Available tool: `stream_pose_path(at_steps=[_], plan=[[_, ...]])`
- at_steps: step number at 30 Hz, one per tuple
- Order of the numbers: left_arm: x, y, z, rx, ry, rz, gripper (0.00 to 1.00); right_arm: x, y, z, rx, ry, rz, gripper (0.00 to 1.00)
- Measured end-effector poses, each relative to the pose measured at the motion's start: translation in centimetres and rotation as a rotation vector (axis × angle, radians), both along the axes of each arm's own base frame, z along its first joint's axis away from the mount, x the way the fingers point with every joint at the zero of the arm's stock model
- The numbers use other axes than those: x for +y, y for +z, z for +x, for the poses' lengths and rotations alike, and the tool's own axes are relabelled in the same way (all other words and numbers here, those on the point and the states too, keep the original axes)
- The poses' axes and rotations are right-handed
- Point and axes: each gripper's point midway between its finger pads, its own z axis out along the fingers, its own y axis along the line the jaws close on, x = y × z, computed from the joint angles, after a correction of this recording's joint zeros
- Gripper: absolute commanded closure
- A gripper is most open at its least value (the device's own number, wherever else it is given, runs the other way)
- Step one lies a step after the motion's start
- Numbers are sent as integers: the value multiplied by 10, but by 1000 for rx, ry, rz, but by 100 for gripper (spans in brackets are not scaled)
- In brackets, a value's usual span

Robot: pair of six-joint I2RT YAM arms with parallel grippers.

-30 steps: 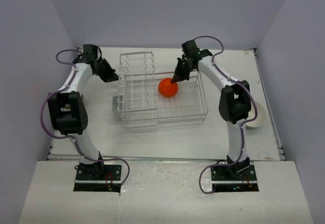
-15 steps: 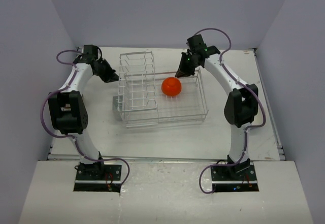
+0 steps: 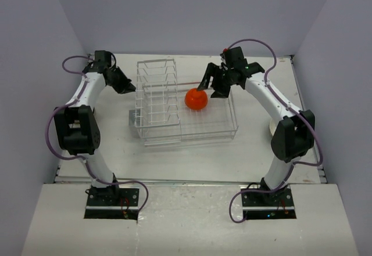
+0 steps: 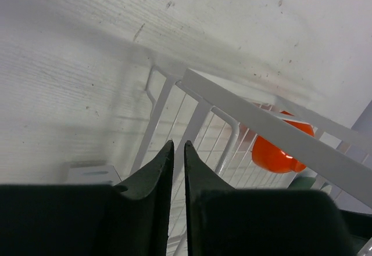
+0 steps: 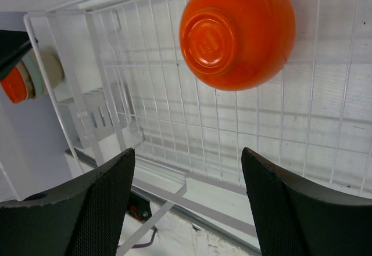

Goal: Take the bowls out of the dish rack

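My right gripper (image 5: 186, 209) is spread wide and empty above the dish rack (image 5: 145, 93). From its wrist view, the orange bowl (image 5: 235, 32) lies at 1 o'clock, upside down on the rack's wire floor and clear of both fingers. From overhead, the bowl sits at about 7 o'clock of that gripper. My left gripper (image 4: 179, 169) has its fingers nearly pressed together on nothing. It is just outside the rack's plate-slot end, at 10 o'clock of the rack.

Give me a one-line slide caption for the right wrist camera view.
Right gripper, jaws open, poised clear of an orange bowl sitting base-up in the wire dish rack.
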Motion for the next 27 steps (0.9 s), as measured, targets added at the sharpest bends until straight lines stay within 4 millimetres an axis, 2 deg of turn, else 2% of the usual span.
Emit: stream_pose_path(at_steps=[1, 3, 8, 9, 11, 12, 15, 20, 23, 27], plan=[[2, 2, 0, -6, 7, 12, 81, 1, -8, -2, 23, 4, -2, 25], [6, 9, -1, -21, 20, 31, 78, 0, -17, -5, 48, 5, -6, 25], [14, 30, -3, -73, 46, 58, 77, 4, -16, -6, 56, 8, 14, 22], [16, 33, -4, -80, 52, 62, 77, 4, -18, -6, 63, 7, 18, 18], [19, 35, -6, -86, 59, 67, 77, 6, -21, -4, 76, -7, 28, 4], [19, 36, -7, -86, 62, 68, 77, 8, -23, -1, 82, -18, 38, 1], [19, 34, -13, -78, 63, 69, 77, 13, -44, -1, 129, -59, 78, 1], [18, 24, -23, -49, 61, 65, 77, 18, -100, -16, 224, -153, 150, 1], [18, 21, -25, -40, 59, 63, 78, 30, -104, -17, 199, -198, 198, 1], [16, 22, -25, -45, 54, 54, 78, 38, -97, -17, 145, -266, 279, 1]])
